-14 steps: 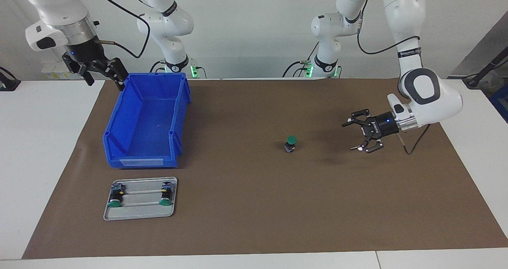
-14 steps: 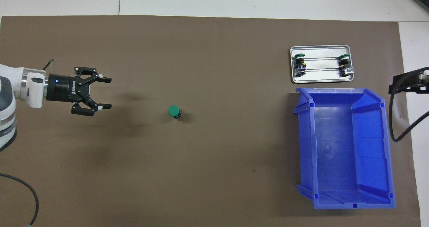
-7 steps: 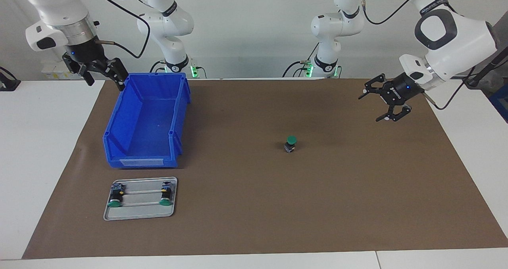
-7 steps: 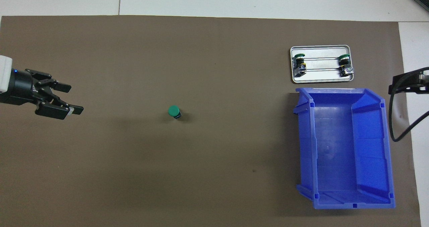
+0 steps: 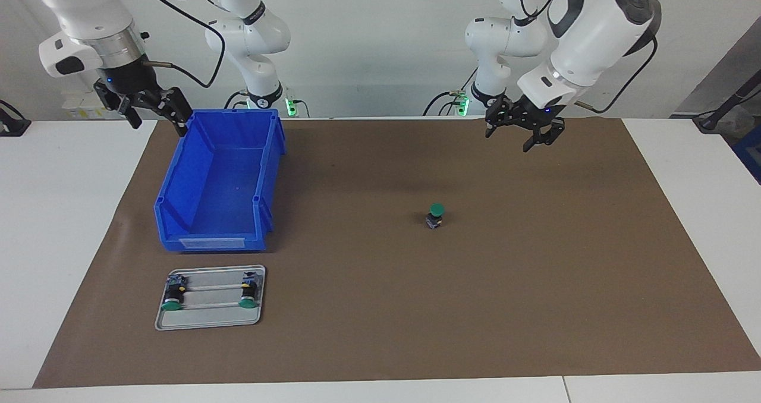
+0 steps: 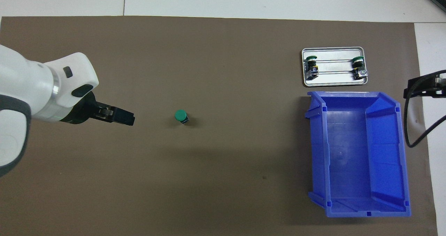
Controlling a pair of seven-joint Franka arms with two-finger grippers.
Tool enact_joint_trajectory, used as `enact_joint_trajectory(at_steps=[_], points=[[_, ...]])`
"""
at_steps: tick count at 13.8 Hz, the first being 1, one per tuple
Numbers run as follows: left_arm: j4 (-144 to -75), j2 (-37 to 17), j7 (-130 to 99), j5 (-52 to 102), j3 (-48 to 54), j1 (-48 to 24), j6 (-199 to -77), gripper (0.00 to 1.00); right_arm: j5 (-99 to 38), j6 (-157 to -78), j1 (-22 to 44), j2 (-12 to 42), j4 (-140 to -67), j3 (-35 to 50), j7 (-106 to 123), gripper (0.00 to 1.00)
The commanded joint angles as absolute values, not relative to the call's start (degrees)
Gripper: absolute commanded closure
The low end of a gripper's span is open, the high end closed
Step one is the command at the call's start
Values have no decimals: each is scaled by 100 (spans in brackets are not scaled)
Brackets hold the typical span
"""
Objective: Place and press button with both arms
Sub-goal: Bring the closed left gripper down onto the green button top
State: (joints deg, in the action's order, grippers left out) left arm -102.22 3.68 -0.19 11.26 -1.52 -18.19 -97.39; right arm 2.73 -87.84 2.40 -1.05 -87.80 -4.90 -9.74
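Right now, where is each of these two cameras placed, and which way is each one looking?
Facing view: high across the table, looking at both white robot arms; left claw raised, right claw beside the blue plastic bin.
Overhead view: high above the robots' end, looking steeply down; the left arm's wrist and both claws show.
Shared: the upright green-capped push button, bin, silver metal tray, half a turn apart.

Button upright on mat, both hands raised
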Motion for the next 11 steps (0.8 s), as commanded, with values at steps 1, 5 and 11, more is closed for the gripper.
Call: enact_joint_trajectory(at_steps=[1,5,11], points=[[-10502,500,-1357,581,-229,-2433,-10141,10,246,-8903,149,-255,-8974,-457,-817,0],[-10994,571,-2048,580,-176,-2566,-10826,69,246,-8903,97,-281,-9017,-448,-800,0],[-11197,-43,-2188,580,-176,-2873,-12030,99,246,-8895,97,-281,-9018,-457,-800,0]])
